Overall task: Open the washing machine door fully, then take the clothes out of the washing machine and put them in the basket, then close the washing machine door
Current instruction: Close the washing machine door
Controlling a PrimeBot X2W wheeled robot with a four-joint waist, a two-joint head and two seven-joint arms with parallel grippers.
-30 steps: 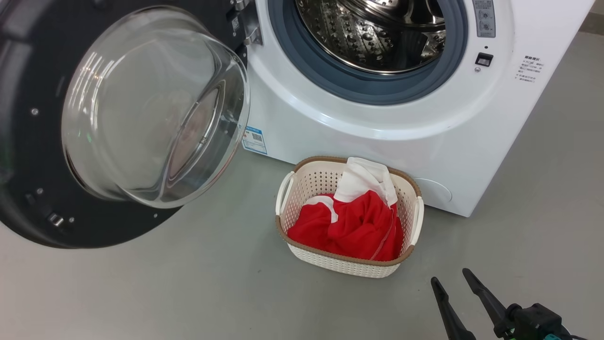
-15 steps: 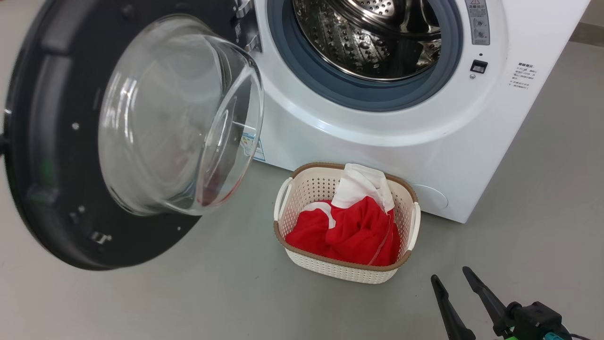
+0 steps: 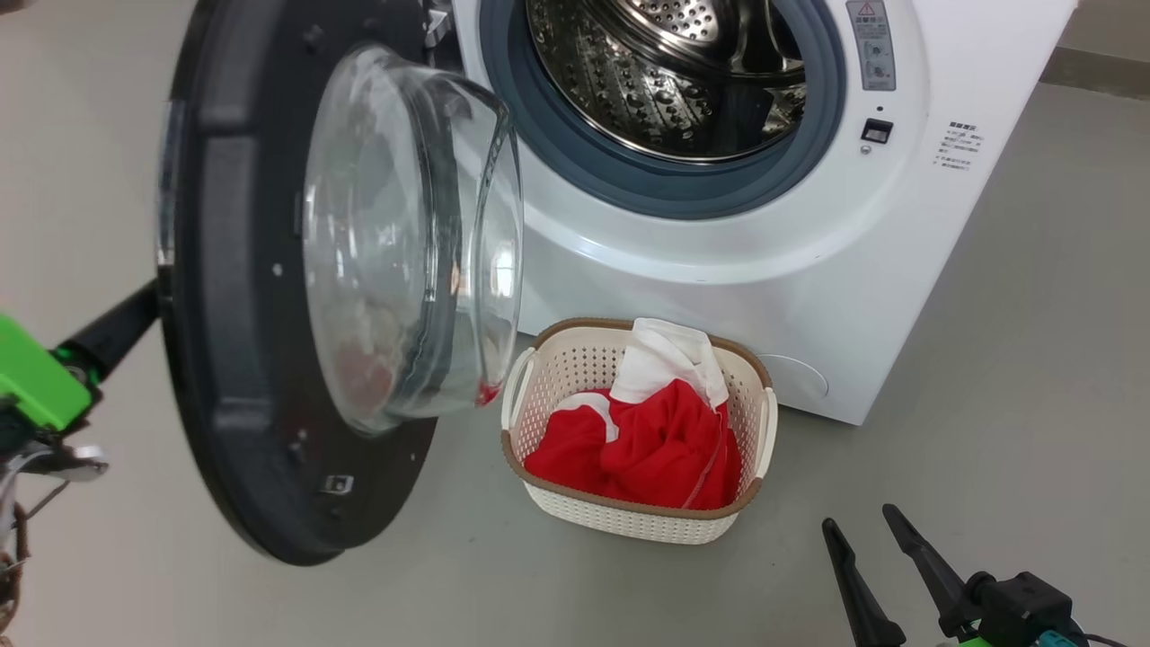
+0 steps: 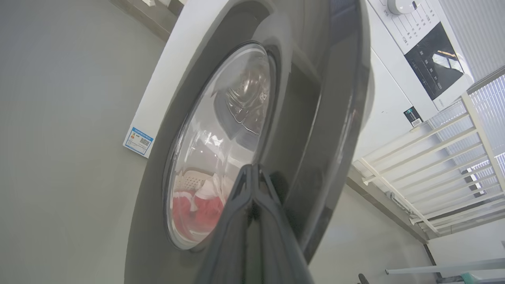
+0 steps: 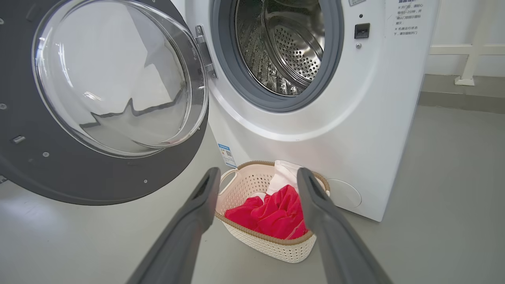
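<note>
A: Where is the washing machine door standing?

B: It is hanging about half open on its hinge, left of the washing machine. The clothes are lying in the basket on the floor in front, and the drum is looking empty to me.

A: And the grippers?

B: The left gripper is holding its fingers together, with the tips against the door's outer face, I think. The right gripper is hovering with its fingers apart, holding nothing.

A: How is the door going to handle?

B: I am judging it stiff and heavy, with a glossy, slippery rim. Pushing on the black rim, far from the hinge, is looking safer than pushing on the glass.
</note>
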